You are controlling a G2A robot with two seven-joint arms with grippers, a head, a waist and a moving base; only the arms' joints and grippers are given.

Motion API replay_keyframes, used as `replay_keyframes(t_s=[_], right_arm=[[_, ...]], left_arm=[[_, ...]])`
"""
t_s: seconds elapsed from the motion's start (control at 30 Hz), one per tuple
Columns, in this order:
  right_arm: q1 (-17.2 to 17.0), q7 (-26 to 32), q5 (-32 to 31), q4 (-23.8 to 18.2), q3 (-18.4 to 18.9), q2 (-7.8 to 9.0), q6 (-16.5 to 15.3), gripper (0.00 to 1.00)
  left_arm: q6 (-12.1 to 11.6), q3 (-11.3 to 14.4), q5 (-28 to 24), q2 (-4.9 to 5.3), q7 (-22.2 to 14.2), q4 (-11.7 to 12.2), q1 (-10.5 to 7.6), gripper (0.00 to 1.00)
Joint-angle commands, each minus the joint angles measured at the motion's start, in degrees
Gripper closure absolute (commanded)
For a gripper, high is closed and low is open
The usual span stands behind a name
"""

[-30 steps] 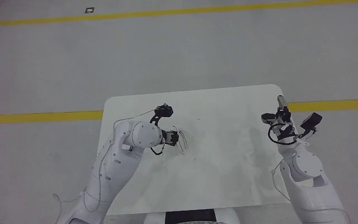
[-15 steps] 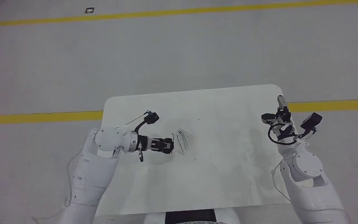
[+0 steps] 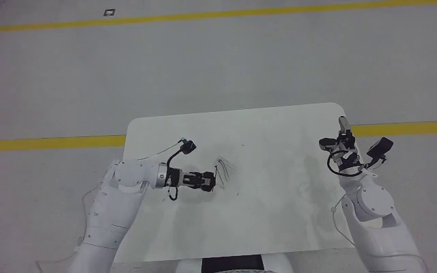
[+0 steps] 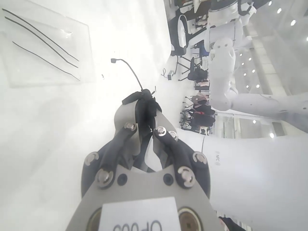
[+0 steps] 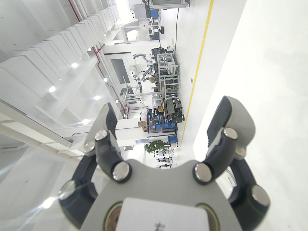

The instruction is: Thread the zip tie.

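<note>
My left gripper (image 4: 144, 97) is shut on a thin black zip tie (image 4: 130, 69). The tie curves up from the fingertips and its square head hangs free well above the white table (image 4: 48, 121). Three more black ties (image 4: 41, 34) lie on a clear plastic sheet (image 4: 80, 38) a little beyond it. From above, the left gripper (image 3: 210, 180) sits left of the table's middle, beside the thin ties (image 3: 222, 168). My right gripper (image 5: 166, 118) is open and holds nothing. It stands at the table's right edge (image 3: 334, 134), pointing away over the floor.
The white table (image 3: 273, 136) has rounded corners and bare surface between the two arms. A yellow floor line (image 3: 61, 142) runs behind it. The other arm (image 4: 223, 56) shows far off in the left wrist view.
The left arm's wrist drew back to the left and its gripper tipped up towards level, the gripper shifting slightly toward the near edge, then a little right. The right arm stayed still.
</note>
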Motion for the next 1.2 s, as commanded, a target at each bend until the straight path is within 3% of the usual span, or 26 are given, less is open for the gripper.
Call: replay_keyframes(t_s=[0.0,0.17,0.23,0.43,0.87,1.0,1.17], right_arm=[[0.0,0.0,0.0,0.0,0.0,0.00,0.0,0.00],[0.0,0.0,0.0,0.0,0.0,0.00,0.0,0.00],[0.0,0.0,0.0,0.0,0.0,0.00,0.0,0.00],[0.0,0.0,0.0,0.0,0.0,0.00,0.0,0.00],[0.0,0.0,0.0,0.0,0.0,0.00,0.0,0.00],[0.0,0.0,0.0,0.0,0.0,0.00,0.0,0.00],[0.0,0.0,0.0,0.0,0.0,0.00,0.0,0.00]], left_arm=[[0.0,0.0,0.0,0.00,0.0,0.0,0.00,1.00],[-0.4,1.3,1.8,0.20,2.0,0.7,-0.19,1.00],[-2.4,1.2,-0.6,0.44,1.8,1.9,-0.26,1.00],[-2.4,0.6,-5.5,1.72,0.0,1.9,-0.26,1.00],[-2.4,1.6,-12.3,6.16,0.0,-3.9,0.83,1.00],[-2.4,2.3,-14.6,6.98,0.0,-6.6,1.05,1.00],[-2.4,2.4,-14.7,7.05,0.0,-6.8,1.05,1.00]])
